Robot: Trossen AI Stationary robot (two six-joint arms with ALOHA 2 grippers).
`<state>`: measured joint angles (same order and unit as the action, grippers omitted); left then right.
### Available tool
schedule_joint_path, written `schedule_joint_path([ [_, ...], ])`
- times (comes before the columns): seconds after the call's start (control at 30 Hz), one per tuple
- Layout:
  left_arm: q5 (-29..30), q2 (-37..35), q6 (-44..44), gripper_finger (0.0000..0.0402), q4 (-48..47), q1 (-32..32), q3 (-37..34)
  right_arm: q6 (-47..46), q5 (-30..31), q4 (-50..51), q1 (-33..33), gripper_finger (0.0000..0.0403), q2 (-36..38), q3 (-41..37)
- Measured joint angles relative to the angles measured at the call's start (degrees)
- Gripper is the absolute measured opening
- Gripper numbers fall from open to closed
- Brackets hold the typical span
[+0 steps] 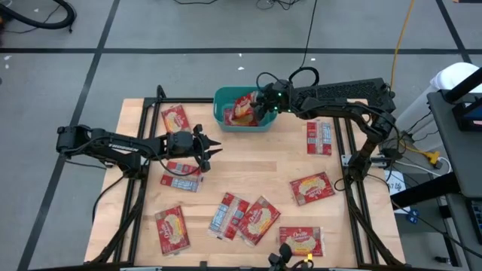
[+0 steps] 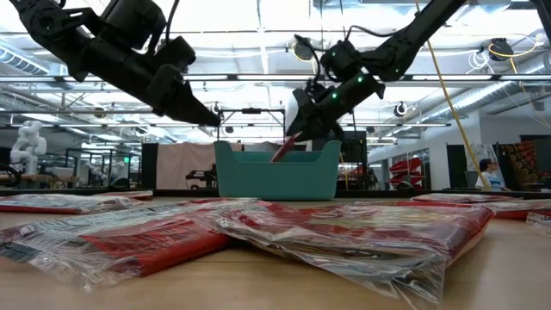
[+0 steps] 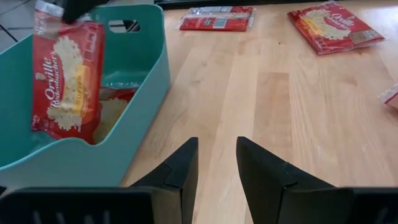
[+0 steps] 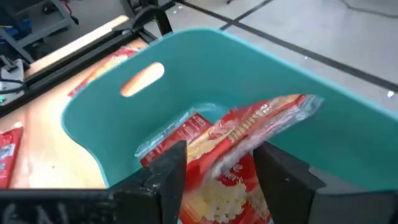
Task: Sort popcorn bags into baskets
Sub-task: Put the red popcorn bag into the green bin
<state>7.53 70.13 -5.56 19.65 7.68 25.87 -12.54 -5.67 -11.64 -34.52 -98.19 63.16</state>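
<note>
The teal basket [image 1: 226, 120] stands at the table's far edge, and one red popcorn bag [image 3: 115, 109] lies in it. My right gripper [image 1: 263, 102] hovers over the basket, opening to release another red bag [image 3: 67, 81] with a cream label. My left gripper [image 1: 213, 147] is open above bare wood near the table's middle, its fingers pointing right, past the basket's near side, and touching nothing. Several more bags lie flat on the table, among them one [image 1: 175, 119] left of the basket and one [image 1: 181, 175] under the left arm. My right gripper is letting go of the bag's top end [image 3: 53, 15], its two fingers [image 4: 168, 171] apart. The bag hangs upright below the fingers, inside the basket's walls. Its lower end [image 3: 62, 130] reaches down to the bag that lies in the basket.
Other bags lie at the right side [image 1: 319, 138], right of middle [image 1: 312, 188], and along the near edge [image 1: 171, 229], [image 1: 242, 217], [image 1: 300, 241]. Bare wood shows between the left gripper and the basket. Black frame rails [image 1: 354, 188] run along both table sides.
</note>
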Motion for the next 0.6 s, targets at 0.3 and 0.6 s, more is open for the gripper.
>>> schedule_joint_path([
  [0.3,0.00,0.00,0.11,0.0113,-0.36,0.00,0.00,1.28,5.69,6.60,1.11,0.0183,6.99,0.00],
  [0.6,2.48,-0.35,0.30,0.0113,-3.21,0.00,0.02,3.50,5.53,8.96,10.52,0.0183,9.86,-0.02],
])
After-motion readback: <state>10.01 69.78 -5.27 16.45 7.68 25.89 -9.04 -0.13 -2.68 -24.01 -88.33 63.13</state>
